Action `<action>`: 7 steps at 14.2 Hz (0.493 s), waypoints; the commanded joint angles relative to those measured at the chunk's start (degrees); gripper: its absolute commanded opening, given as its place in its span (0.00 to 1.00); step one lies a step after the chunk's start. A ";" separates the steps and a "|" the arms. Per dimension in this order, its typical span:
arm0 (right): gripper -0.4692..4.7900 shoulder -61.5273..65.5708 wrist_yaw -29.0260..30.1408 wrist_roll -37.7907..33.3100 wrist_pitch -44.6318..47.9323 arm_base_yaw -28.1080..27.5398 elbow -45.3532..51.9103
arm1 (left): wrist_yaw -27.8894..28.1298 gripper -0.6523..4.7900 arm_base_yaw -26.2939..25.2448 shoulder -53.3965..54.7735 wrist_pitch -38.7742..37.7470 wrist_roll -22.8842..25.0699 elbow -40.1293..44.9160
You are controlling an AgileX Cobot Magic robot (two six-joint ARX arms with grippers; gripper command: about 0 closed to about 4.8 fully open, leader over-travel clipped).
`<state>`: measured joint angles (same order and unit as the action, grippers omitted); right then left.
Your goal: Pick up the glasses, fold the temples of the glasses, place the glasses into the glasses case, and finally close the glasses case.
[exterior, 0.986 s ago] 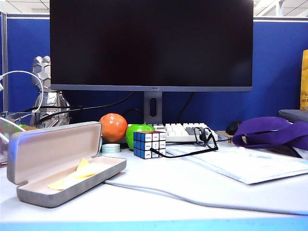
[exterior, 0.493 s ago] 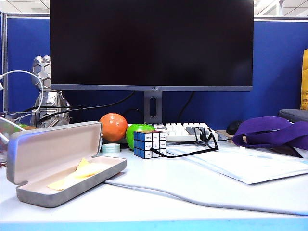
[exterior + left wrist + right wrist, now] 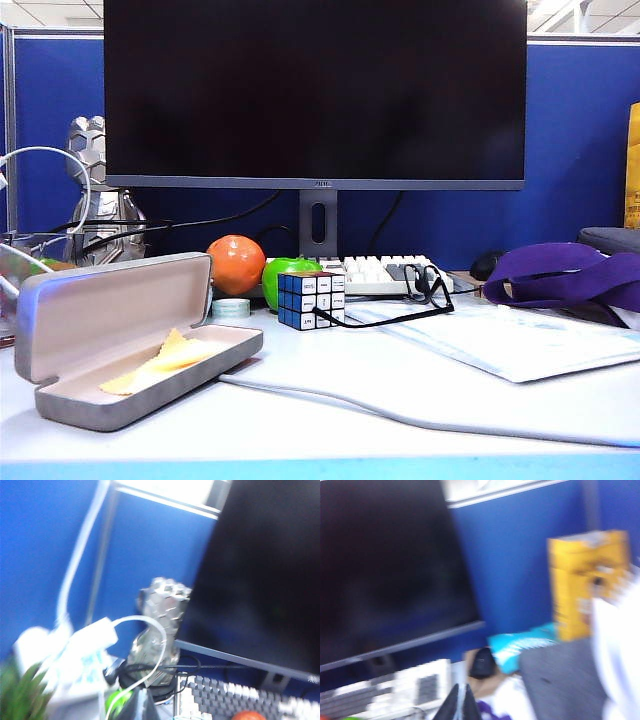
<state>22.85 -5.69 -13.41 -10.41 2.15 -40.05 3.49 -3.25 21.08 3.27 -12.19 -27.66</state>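
The glasses (image 3: 424, 287) lie unfolded on the desk right of centre, in front of the keyboard; one black temple (image 3: 375, 321) reaches left toward the puzzle cube. At the front left the grey glasses case (image 3: 62, 404) lies open, a yellow cloth (image 3: 160, 362) on its beige lining. Neither gripper appears in the exterior view. In the blurred left wrist view my left gripper (image 3: 141, 700) points at the figurine, fingertips together and empty. My right gripper (image 3: 460, 695) is shut and empty, aimed over the keyboard. Neither wrist view shows the case; the right one shows a bit of the glasses at its bottom edge.
A monitor (image 3: 315, 95) fills the back. An orange (image 3: 236, 264), a green apple (image 3: 288, 270), a puzzle cube (image 3: 310, 300) and a tape roll (image 3: 231, 307) sit mid-desk. A grey cable (image 3: 400, 410) crosses the front. Papers (image 3: 510, 340) and a purple bag (image 3: 560, 275) lie right, a silver figurine (image 3: 100, 200) left.
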 commanded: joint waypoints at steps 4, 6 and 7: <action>0.09 21.90 11.26 0.35 1.49 0.11 -16.57 | -13.68 0.11 0.07 18.78 -8.31 2.25 -16.46; 0.09 30.56 18.29 0.35 1.88 0.13 -21.62 | -23.47 0.11 0.07 23.06 -8.35 2.64 -20.15; 0.09 34.49 21.81 0.33 1.75 0.13 -23.91 | -27.96 0.11 0.13 24.79 -8.26 2.71 -22.12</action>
<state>55.79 12.69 -13.08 -9.39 2.20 -62.57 -20.47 -3.22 45.39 -5.80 -9.87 -48.56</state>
